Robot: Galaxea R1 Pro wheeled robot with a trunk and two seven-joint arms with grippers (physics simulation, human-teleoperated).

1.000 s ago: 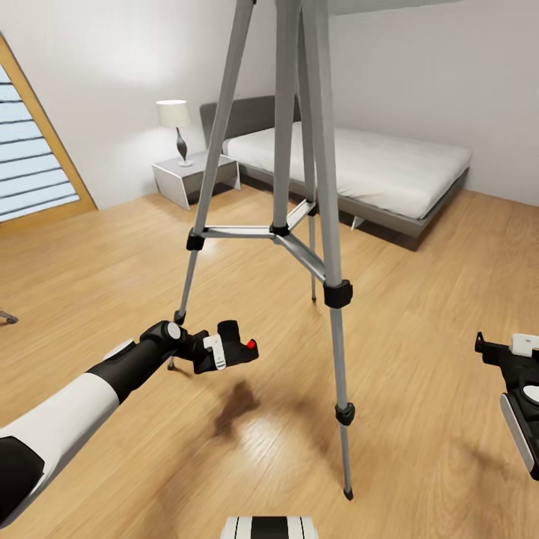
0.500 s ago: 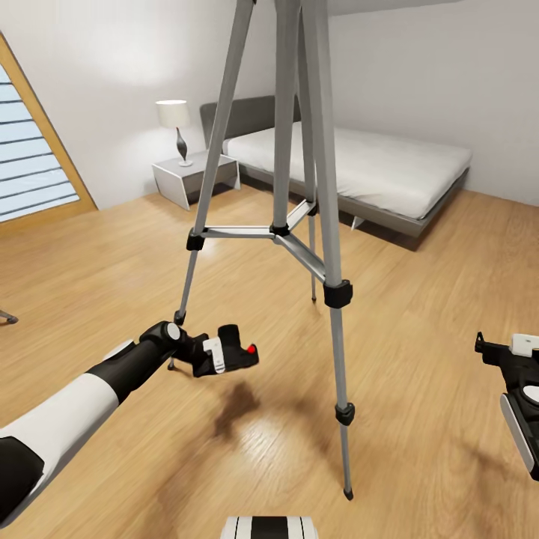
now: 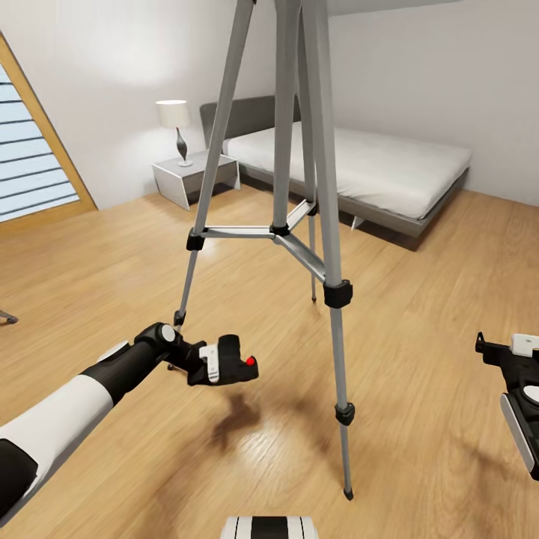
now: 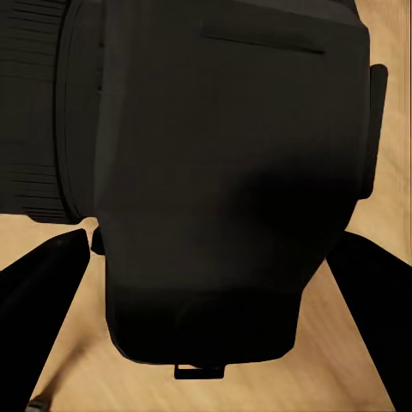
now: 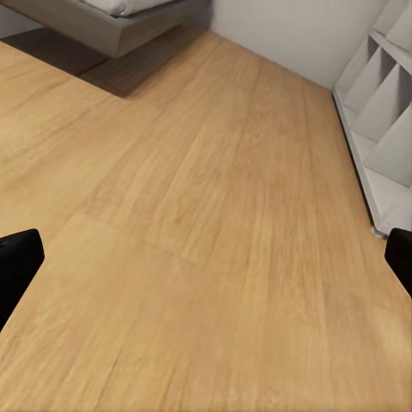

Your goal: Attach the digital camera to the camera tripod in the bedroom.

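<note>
The camera tripod (image 3: pixel 299 187) stands in front of me on the bedroom's wood floor, its silver legs spread and its top cut off above the head view. My left gripper (image 3: pixel 224 364) is shut on the digital camera (image 3: pixel 238 361), a black box with a red button, held low above the floor, left of the tripod's near leg (image 3: pixel 337 337). The left wrist view has the camera's dark body (image 4: pixel 223 172) close up between the two fingers (image 4: pixel 39 283). My right gripper (image 3: pixel 503 352) hovers at the right edge, open, with bare floor between its fingertips (image 5: pixel 17 262).
A low grey bed (image 3: pixel 367 168) with a white mattress lies behind the tripod. A grey nightstand (image 3: pixel 191 176) with a lamp (image 3: pixel 174 123) stands to its left. A wood-framed slatted window (image 3: pixel 30 157) fills the left wall. White shelving (image 5: pixel 382 112) stands by the right wall.
My left gripper with the camera has dropped slightly and turned a little. The tripod and the right arm have not moved.
</note>
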